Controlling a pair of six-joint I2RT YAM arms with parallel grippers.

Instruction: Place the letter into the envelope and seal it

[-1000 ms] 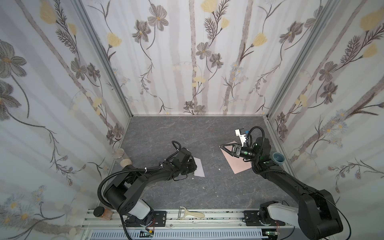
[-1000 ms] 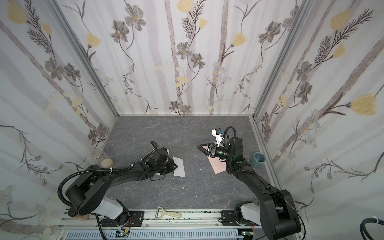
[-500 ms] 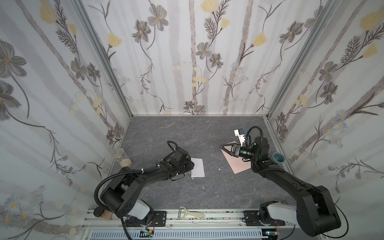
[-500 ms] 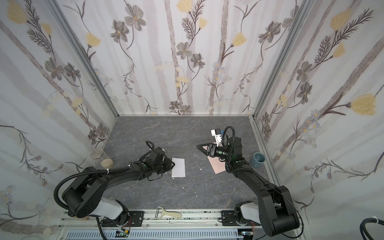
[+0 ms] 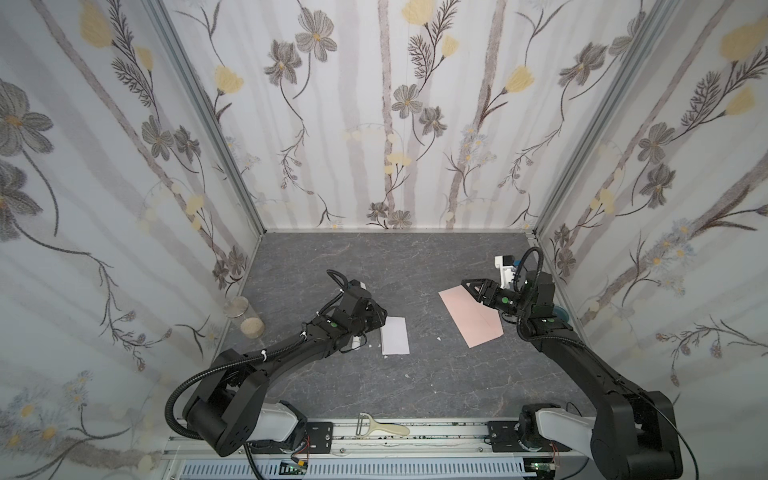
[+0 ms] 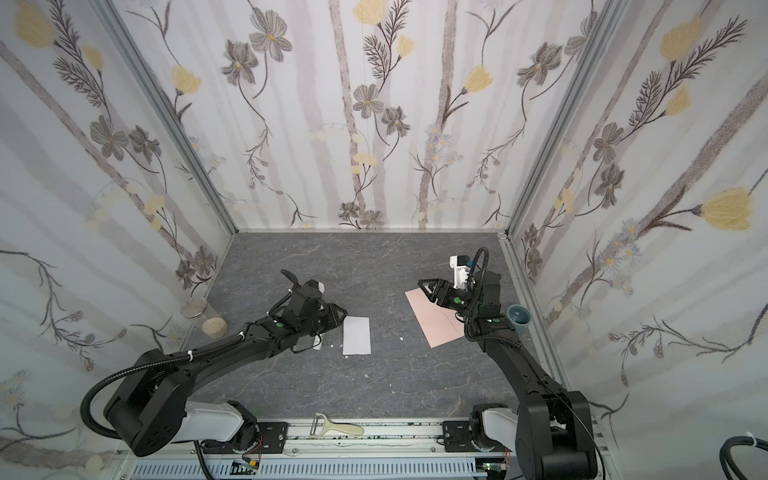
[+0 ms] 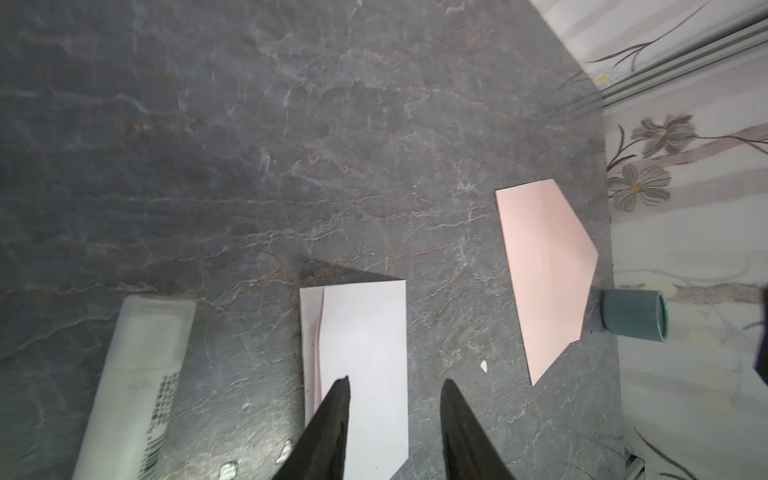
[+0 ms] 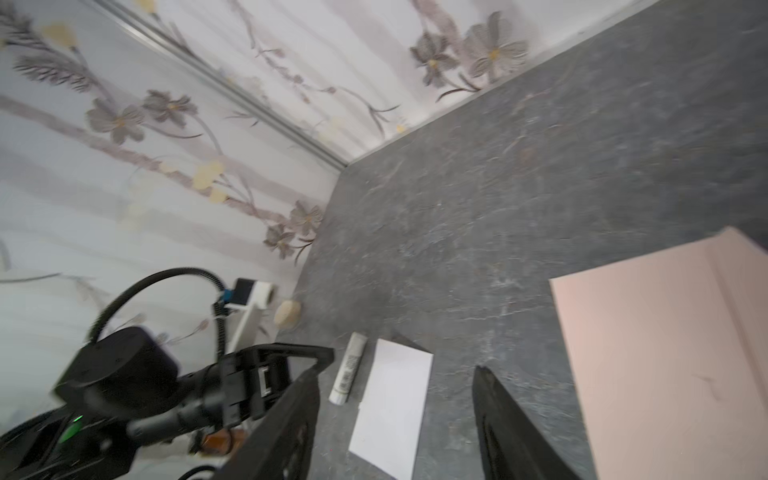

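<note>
Glue tube (image 7: 133, 382) beside letter (image 7: 361, 332)

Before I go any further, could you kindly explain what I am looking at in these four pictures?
Two black robot arms work on a grey table inside a flowered booth. Two pictures look down from overhead, nearly alike; the other two come from cameras on the arms' wrists. On the table are the folded white letter, the pink envelope, a glue stick and a teal cup. The left gripper is at the letter's edge, the right gripper at the envelope's corner; both are open and hold nothing.
</note>
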